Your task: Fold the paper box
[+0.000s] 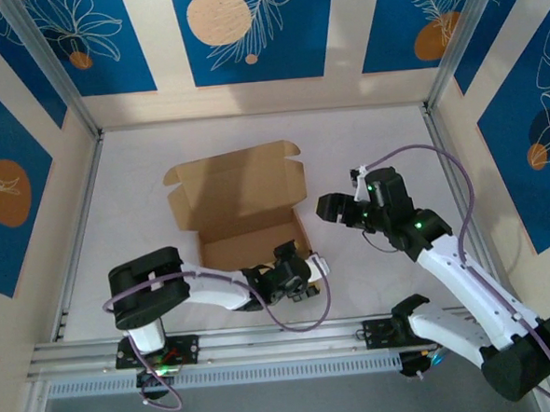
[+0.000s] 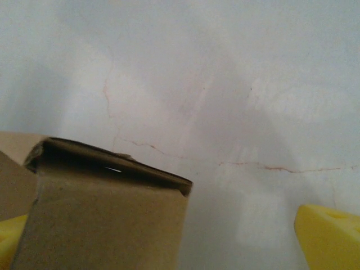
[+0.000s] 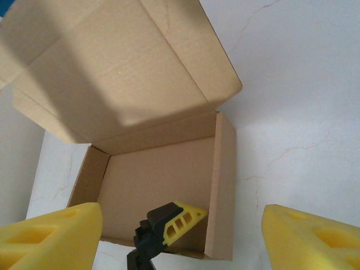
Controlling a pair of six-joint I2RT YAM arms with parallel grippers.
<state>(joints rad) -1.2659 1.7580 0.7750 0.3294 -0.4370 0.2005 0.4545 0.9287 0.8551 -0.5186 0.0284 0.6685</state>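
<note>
Walls stood raised; lid lay open, unfolded.
The left gripper [image 1: 292, 278] straddled the paper box [image 1: 242, 208] front wall, unclamped; right gripper [image 1: 341, 211] hung agape.

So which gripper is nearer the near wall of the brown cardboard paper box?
Left. The left gripper straddles the near wall of the plain brown cardboard paper box, by its right corner, jaws open. The right gripper hovers open off the box's right side, apart from it.

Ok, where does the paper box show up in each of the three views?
Top external: paper box mid-table, lid open toward the back.
Left wrist: its wall lower left, close up.
Right wrist: box centre and upper left, interior visible.
Shared landmark: the left claw at the box's near wall.
</note>
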